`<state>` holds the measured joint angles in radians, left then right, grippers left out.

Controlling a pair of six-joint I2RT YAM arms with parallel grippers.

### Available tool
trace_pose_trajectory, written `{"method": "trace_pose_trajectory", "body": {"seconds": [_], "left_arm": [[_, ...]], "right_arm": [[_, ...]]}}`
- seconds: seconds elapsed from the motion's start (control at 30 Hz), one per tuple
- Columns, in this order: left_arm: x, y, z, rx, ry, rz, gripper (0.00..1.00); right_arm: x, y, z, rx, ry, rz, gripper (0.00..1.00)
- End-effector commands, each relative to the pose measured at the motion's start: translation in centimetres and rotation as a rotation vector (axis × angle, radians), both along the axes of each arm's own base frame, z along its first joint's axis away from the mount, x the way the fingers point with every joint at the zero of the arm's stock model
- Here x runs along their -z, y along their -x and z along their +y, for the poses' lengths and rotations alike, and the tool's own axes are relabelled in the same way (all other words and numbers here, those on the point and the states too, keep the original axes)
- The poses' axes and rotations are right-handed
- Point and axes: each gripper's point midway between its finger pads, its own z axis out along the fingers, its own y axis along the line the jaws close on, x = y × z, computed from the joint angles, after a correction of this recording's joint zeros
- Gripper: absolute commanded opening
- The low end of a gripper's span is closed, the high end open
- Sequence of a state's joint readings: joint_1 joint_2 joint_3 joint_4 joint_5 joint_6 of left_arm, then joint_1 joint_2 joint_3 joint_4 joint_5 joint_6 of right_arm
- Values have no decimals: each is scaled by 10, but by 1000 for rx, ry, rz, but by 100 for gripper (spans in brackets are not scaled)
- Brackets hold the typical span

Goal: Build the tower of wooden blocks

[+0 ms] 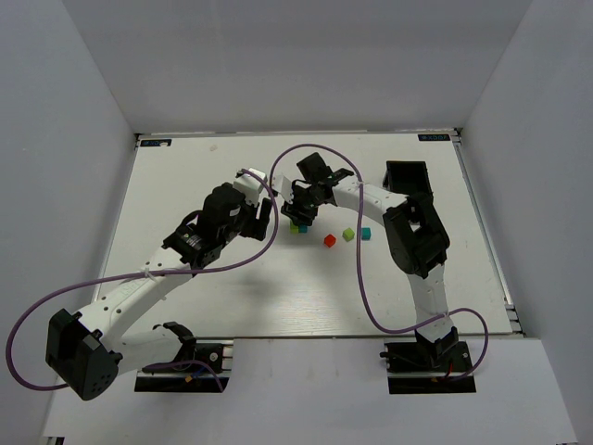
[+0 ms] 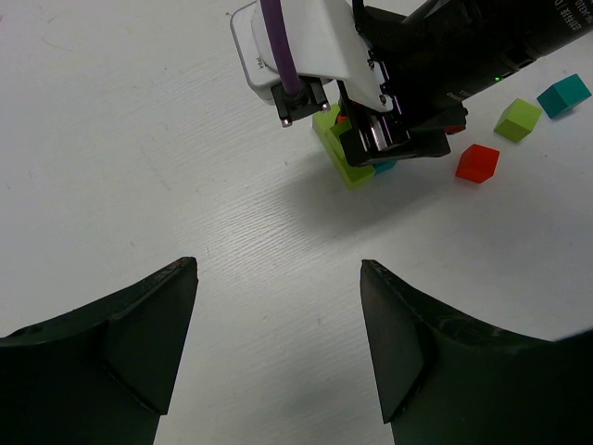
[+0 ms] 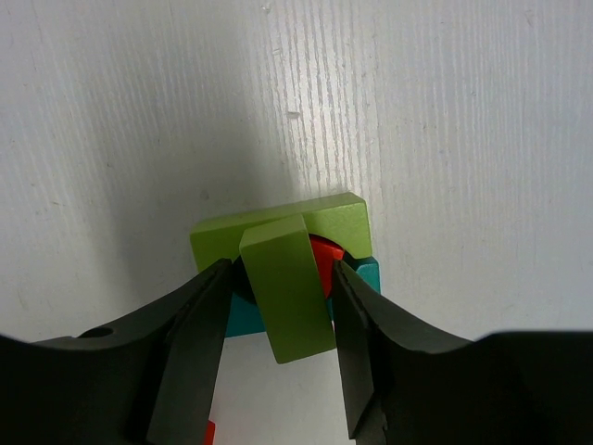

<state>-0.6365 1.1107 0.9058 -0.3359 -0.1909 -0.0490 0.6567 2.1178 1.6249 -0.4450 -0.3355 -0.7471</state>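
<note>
White tabletop, walled in by pale panels on three sides, carries everything, and the work sits near the middle of the surface, a little toward the far edge. The right gripper (image 3: 283, 263) has its two fingers (image 3: 199, 343) close on either side of a lime-green block (image 3: 287, 297). The gaps are so thin that I cannot tell whether they pinch it or merely flank it. That block stands over the wood block tower (image 1: 298, 225), which from this view shows a wider lime piece (image 3: 347, 222), a red cube (image 3: 324, 255) and a teal cube (image 3: 369, 275) bunched beneath. How many layers there are is hidden by the fingers. The left gripper (image 2: 278, 267) hovers just beside the stack, on the side toward the left edge, jaws spread wide with nothing between them. Three loose cubes lie apart from the tower toward the right edge: red (image 1: 329, 240), lime (image 1: 348, 234) and teal (image 1: 365, 232). By my reading the tower is only partly built. One block is being placed or steadied on a low stack, and at least those three cubes are left to add.
</note>
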Motion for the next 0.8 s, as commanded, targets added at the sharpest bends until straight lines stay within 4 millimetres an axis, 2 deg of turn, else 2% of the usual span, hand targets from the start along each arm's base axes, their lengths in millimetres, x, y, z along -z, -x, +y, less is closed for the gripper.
{"method": "trace_pose_trajectory", "body": {"seconds": [0.0, 0.77], "left_arm": [[-6, 2, 2, 4, 16, -19, 81], [-6, 2, 2, 4, 16, -19, 81]], "right_arm": [[-2, 0, 6, -10, -13, -10, 53], [-2, -5, 5, 27, -19, -17, 51]]}}
